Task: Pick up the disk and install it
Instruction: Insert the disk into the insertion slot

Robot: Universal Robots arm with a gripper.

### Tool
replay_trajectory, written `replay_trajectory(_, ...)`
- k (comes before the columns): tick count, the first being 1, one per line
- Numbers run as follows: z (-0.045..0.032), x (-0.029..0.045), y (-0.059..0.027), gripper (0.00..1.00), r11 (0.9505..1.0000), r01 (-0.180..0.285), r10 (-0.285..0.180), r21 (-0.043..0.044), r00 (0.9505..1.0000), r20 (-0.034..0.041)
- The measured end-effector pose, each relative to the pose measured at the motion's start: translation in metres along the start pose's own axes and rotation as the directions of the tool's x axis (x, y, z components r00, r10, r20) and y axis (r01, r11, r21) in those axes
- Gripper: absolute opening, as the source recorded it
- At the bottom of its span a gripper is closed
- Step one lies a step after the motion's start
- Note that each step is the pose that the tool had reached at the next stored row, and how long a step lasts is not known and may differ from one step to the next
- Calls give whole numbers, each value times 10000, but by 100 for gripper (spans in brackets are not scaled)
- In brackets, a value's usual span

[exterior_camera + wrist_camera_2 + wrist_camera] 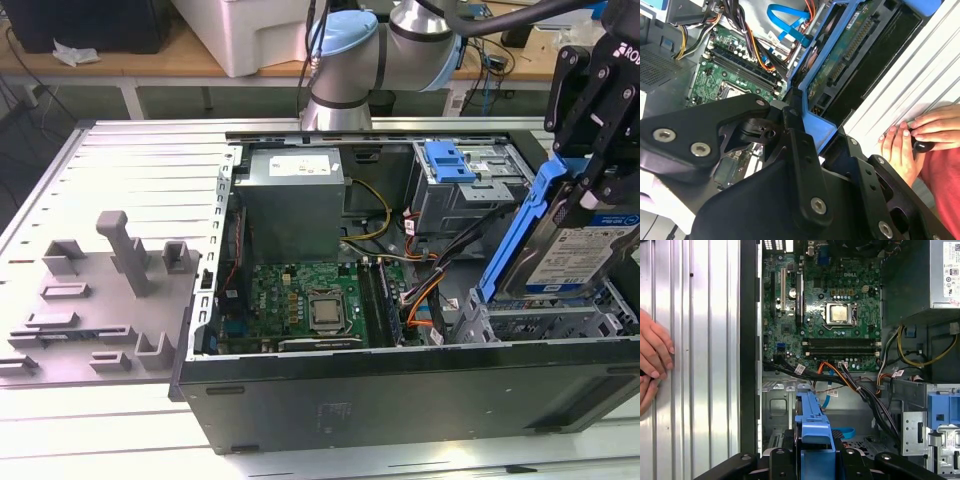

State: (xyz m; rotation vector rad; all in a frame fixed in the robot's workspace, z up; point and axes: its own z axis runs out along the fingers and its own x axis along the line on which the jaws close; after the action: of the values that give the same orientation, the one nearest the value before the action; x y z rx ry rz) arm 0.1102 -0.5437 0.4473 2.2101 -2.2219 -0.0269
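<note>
The open computer case [400, 400] lay with its inside facing up. Over one corner of it, the gripper [588, 185] was clamped on the disk [590, 250], which hung tilted, its lower edge seemingly inside the case. A person's hand [652, 360] rested just outside the case.

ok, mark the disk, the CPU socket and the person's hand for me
disk [595, 245], exterior view, on its white-and-blue label.
CPU socket [839, 313], first wrist view, middle of the metal plate.
hand [899, 150], second wrist view, on the back of it.
</note>
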Motion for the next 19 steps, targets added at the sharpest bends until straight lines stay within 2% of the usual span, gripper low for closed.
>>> replay_trajectory(19,0,0,13,37,9999,164,-164,5,9999,-8)
